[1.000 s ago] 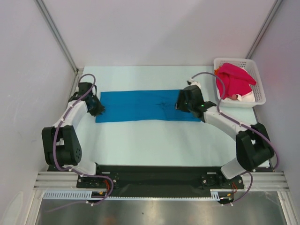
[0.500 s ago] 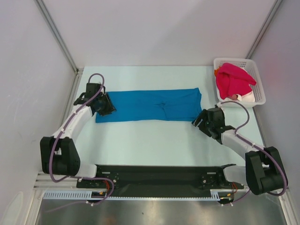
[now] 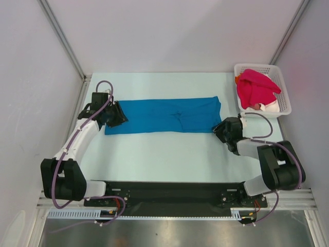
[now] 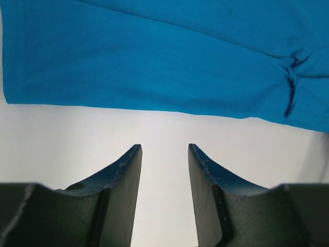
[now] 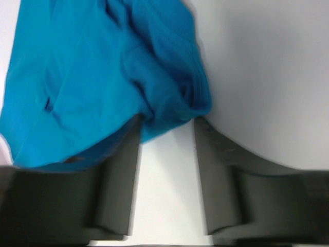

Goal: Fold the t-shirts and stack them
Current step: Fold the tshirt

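Observation:
The bright blue t-shirt (image 3: 164, 116) lies on the table folded into a long strip running left to right. My left gripper (image 3: 119, 114) is open above its left end. In the left wrist view the blue cloth (image 4: 154, 56) lies beyond the tips of the gripper (image 4: 164, 146), with only table between the fingers. My right gripper (image 3: 220, 128) is open at the shirt's near right corner. In the right wrist view a bunched blue corner (image 5: 175, 110) sits right at the tips of the open gripper (image 5: 167, 121). A crimson-pink t-shirt (image 3: 254, 87) is heaped in the basket.
A white lattice basket (image 3: 285, 105) stands at the back right, with an orange bit (image 3: 238, 78) and white cloth (image 3: 270, 107) beside the pink shirt. Metal frame posts and white walls close off the table's left, right and back.
My right gripper has left the top of the shirt's right end and come back to its near right corner. My left gripper has moved a little right over the left end.

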You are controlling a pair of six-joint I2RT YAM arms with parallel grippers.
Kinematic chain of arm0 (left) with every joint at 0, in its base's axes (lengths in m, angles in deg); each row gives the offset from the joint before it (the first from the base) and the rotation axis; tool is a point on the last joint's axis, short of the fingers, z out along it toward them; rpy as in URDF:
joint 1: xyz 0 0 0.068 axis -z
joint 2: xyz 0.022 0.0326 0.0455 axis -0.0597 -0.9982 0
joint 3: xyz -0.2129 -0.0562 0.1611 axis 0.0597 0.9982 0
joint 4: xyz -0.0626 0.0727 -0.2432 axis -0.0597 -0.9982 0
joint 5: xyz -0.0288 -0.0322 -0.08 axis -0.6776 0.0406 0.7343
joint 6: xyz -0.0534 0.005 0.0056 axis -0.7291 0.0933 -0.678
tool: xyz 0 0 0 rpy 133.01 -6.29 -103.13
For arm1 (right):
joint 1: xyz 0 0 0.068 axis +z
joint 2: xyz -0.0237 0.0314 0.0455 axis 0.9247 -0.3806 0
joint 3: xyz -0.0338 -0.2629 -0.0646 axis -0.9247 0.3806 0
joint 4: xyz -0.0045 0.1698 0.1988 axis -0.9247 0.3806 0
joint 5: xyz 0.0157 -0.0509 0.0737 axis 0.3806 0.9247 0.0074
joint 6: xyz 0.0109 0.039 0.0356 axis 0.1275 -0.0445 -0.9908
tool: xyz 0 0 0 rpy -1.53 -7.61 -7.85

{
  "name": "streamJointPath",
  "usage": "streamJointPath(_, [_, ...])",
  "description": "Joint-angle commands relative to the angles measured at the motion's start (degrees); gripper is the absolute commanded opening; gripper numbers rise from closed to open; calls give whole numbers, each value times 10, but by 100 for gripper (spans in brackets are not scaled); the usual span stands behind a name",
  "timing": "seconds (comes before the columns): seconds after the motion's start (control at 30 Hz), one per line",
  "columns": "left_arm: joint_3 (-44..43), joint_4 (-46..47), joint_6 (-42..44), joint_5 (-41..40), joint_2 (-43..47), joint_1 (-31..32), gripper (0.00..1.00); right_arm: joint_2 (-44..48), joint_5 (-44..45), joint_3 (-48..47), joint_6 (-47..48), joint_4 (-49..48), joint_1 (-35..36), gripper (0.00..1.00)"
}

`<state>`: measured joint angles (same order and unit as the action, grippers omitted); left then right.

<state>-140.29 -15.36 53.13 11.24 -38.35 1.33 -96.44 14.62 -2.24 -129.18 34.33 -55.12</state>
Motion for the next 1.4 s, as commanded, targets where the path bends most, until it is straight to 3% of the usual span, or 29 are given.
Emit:
streamJointPath(0.0, [-6,8,24,1,3,3,47,-70,54,-37,3,-30,-2,44])
streamJointPath(0.07, [-10,6,33,-6,-2,3,48,-102,68,-64,15,-33,0,38])
streamJointPath(0.1, [-16,5,36,-8,-8,3,49,-136,74,-83,31,-32,-1,27])
streamJointPath(0.2, [-33,-2,50,-14,-16,3,51,-183,97,-165,60,-18,2,13])
streamJointPath(0.37, [-62,-21,79,-23,-35,3,53,-306,138,-355,104,51,-6,8])
streamJointPath(0.57, [-65,-36,89,-43,-43,4,54,-430,105,-592,146,154,-36,13])
streamJointPath(0.67, [-49,-37,80,-34,-39,9,54,-477,72,-671,190,215,-49,24])
streamJointPath(0.8, [-30,-37,70,-28,-14,21,54,-490,81,-761,232,291,-59,49])
streamJointPath(1.0, [-20,-45,43,-32,60,33,55,-392,130,-700,247,347,-47,71])
streamJointPath(1.2, [-4,-63,25,-16,152,39,56,-237,191,-560,197,404,17,79])
streamJointPath(1.37, [9,-81,21,3,211,40,56,-126,68,-407,75,354,114,79])
